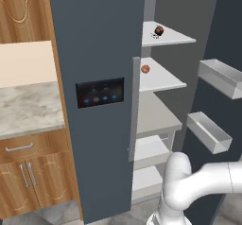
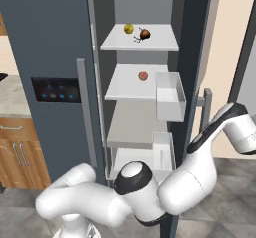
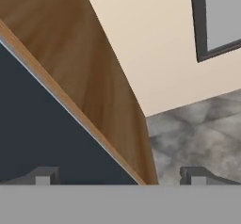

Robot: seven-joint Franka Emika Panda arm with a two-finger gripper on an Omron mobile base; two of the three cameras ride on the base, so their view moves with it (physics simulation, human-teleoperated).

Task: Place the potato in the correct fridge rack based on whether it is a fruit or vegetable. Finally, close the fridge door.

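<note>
With the potato already sitting on the top fridge rack, only shutting the fridge door remains; gripper spread wide, empty, behind that door.

The fridge door stands edge-on in the right base view, so its outer face is hidden, and the arm covers its lower part. In the left base view the door runs off the right edge, and the arm's far end is cut off there too. The door with the display panel hides the left ends of the fridge racks. The potato is too small to show surface detail. The gripper's fingertips barely clear the hand view's bottom.
</note>
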